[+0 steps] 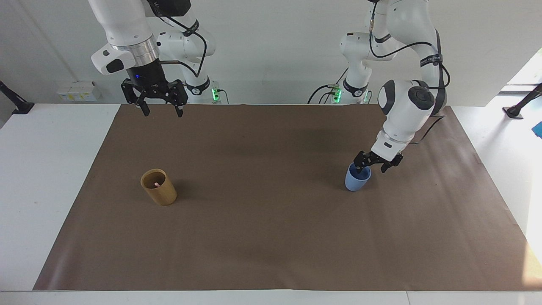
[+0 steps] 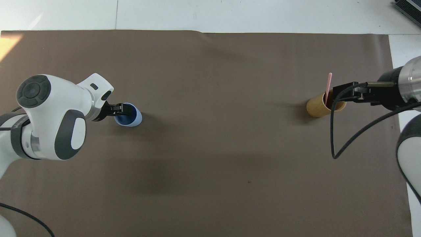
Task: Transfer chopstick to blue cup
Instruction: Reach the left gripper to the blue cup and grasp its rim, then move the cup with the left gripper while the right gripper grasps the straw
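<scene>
Facing view is showing a brown mat (image 1: pixel 271 237) covering most of the white table (image 1: pixel 46 178), with wide bare room lying between the two cups and toward the mat's edge farthest from the robots.

Blue cup (image 1: pixel 357 177) is standing upright toward the left arm's end of the mat, well in from every edge. Left gripper (image 1: pixel 373 164) is hanging at its rim, fingers spread wide and holding nothing; one fingertip is sitting over the cup's mouth, the other outside the rim on the side toward the left arm's end. Contact with the rim I cannot tell.

Tan cup (image 1: pixel 159 187) is standing toward the right arm's end. Chopstick (image 2: pixel 328 86) is leaning inside it, its pink tip poking above the rim in the overhead view.

Right gripper (image 1: pixel 160 105) is waiting high over the tan cup, fingers wide apart and empty, well apart from the chopstick.
</scene>
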You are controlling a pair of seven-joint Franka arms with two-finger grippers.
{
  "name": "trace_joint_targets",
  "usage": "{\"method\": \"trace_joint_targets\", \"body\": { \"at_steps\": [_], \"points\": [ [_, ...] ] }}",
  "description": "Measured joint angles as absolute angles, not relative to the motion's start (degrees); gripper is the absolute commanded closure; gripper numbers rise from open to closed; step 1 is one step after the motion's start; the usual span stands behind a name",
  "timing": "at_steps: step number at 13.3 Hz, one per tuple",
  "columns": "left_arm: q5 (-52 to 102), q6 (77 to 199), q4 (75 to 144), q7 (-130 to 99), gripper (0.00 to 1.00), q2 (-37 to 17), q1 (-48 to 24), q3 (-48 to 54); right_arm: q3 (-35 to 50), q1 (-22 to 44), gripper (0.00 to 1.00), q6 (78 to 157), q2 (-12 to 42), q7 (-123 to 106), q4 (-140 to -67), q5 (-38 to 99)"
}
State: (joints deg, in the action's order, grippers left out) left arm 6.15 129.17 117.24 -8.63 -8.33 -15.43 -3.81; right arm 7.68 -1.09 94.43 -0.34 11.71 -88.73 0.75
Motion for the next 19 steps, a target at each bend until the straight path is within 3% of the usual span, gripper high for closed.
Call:
{"method": "trace_joint_targets", "body": {
  "at_steps": [1, 10, 14, 16, 19],
  "points": [
    [6.15, 129.53, 117.43, -8.57, 1.00, -8.50, -15.45, -3.81, 7.67, -1.10, 0.00, 94.69, -0.19, 11.71, -88.78, 0.74],
    [6.15, 130.49, 116.62, -4.51, 1.00, -8.40, -15.99, -3.86, 7.61, -1.15, 0.00, 95.57, 0.02, 11.71, -88.94, 0.74],
    [5.84, 122.51, 108.77, -5.06, 1.00, -6.99, -17.60, -3.84, 7.51, -1.21, 0.00, 95.60, 0.02, 11.71, -88.94, 0.74],
    [4.41, 118.22, 104.10, -10.39, 1.00, -6.20, -21.20, -3.76, 7.48, -1.26, 0.00, 95.60, 0.02, 11.71, -88.94, 0.74],
    [3.69, 117.97, 102.94, -18.14, 1.00, -6.24, -29.75, -3.48, 7.46, -1.99, 0.00, 95.60, 0.02, 11.69, -88.94, 0.70]
  ]
}}
